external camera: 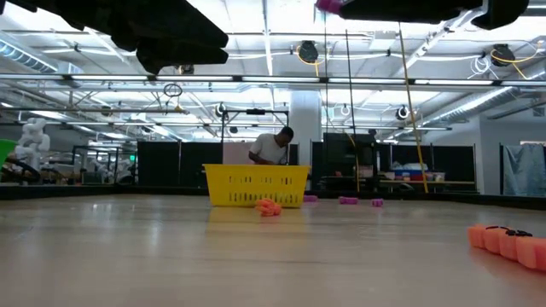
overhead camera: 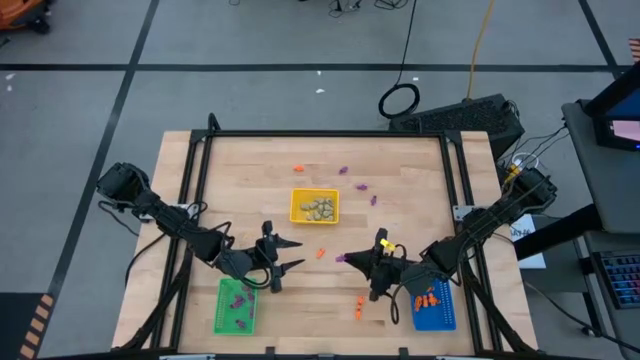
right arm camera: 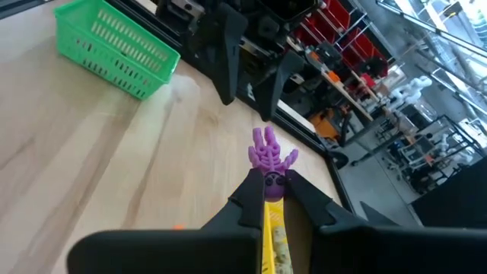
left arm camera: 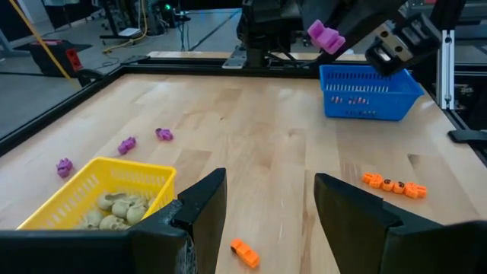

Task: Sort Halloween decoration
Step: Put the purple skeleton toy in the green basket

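Fingers of right gripper (right arm camera: 266,185) tight on purple trinket (right arm camera: 270,157), left gripper (left arm camera: 266,205) fingers apart nr green tray (overhead camera: 237,306).

My left arm reaches in from the table's left edge toward the middle of its near half. The left gripper (overhead camera: 283,254) points toward the table's centre, fingers (left arm camera: 199,209) spread apart with nothing between them. My right arm reaches in from the right edge, angled toward the centre. The right gripper (right arm camera: 266,181) faces the left one across a small gap, its fingers closed on a purple trinket (right arm camera: 269,157) that sticks out past the tips. In the low view both grippers hang clear above the table surface.
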Robot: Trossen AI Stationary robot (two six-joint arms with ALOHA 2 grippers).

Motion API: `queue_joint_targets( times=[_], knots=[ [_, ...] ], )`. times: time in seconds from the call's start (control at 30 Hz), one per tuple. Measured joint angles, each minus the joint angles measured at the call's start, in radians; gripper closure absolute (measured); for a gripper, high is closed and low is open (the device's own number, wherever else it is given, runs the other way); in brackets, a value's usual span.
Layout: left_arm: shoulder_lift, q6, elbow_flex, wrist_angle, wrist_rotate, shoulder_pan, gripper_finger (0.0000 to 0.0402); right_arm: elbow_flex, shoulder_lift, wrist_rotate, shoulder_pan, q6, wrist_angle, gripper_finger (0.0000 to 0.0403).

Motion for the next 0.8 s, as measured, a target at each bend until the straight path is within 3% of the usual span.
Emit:
queue_joint_targets(
  times=[0.57,0.8],
  knots=[
    [0.000,0.001,0.000,0.007,0.000,0.000,0.0199,0.000,0.000,0.000,0.000,0.052,0.000,0.0394],
    [0.000,0.009,0.000,0.036,0.000,0.000,0.0199,0.000,0.000,0.000,0.000,0.199,0.000,0.0394]
  ],
)
